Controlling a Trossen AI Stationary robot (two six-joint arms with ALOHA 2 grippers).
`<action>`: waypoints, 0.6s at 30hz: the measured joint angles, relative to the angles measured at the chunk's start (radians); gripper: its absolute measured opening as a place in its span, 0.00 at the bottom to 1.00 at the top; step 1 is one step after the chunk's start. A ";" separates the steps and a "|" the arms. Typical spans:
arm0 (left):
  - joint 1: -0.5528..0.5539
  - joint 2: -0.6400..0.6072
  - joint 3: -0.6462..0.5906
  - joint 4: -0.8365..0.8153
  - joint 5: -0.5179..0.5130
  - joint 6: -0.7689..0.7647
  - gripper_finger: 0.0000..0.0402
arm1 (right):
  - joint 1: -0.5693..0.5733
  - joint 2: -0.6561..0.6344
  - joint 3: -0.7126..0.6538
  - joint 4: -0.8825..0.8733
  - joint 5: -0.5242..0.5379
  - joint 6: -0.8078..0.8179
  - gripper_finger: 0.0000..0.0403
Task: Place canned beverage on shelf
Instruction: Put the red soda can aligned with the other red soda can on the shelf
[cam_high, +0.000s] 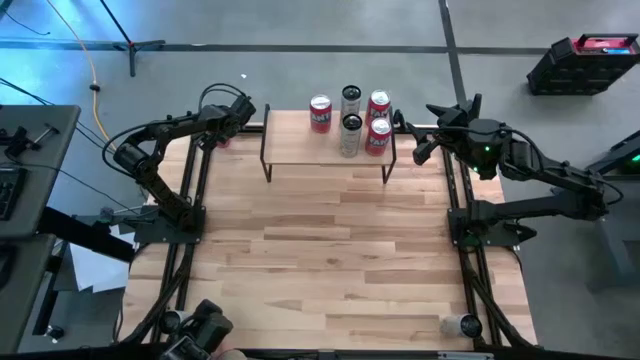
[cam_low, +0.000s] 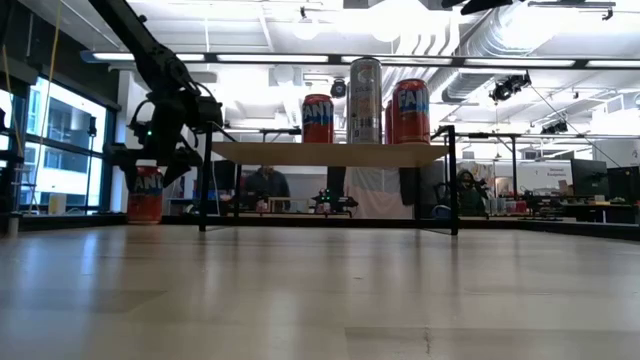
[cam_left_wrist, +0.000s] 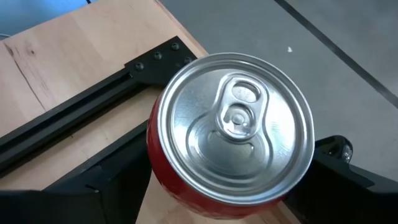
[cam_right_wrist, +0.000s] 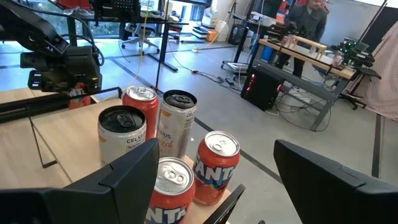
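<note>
A red can (cam_left_wrist: 236, 124) stands upright on its base near the table's far left corner (cam_low: 145, 195), left of the shelf. My left gripper (cam_left_wrist: 230, 168) reaches down over it (cam_low: 150, 160) and is closing on it. The shelf (cam_high: 330, 155) is a light wood plank on thin black legs at the far middle (cam_low: 330, 153). It carries several red and silver cans (cam_high: 350, 120) toward its right end. My right gripper (cam_high: 420, 140) hangs open, raised by the shelf's right end, and looks over those cans (cam_right_wrist: 177, 124). My left gripper has the red can's side wall (cam_left_wrist: 152, 168) between its two fingers, one on each opposite side, just under the top rim. The fingers (cam_left_wrist: 329, 165) slant down onto it from above. The can stays upright, its base on the table.
Black frame rails (cam_high: 195, 190) run along the table's left and right sides; one passes right beside the red can (cam_left_wrist: 81, 118). A small pale object (cam_high: 462, 323) lies at the near right corner. Bare tabletop (cam_high: 330, 250) stretches in front of the shelf. People sit in the room behind (cam_low: 265, 185).
</note>
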 joint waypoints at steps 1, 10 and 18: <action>0.000 0.000 0.000 0.000 -0.001 0.000 0.81 | 0.000 0.000 0.000 0.000 0.000 0.001 0.75; 0.000 0.000 0.000 0.000 0.002 0.014 0.73 | 0.000 0.000 0.000 0.000 0.000 0.020 0.75; -0.022 -0.043 0.000 -0.016 0.051 0.168 0.72 | 0.000 -0.002 0.000 -0.002 0.000 0.016 0.75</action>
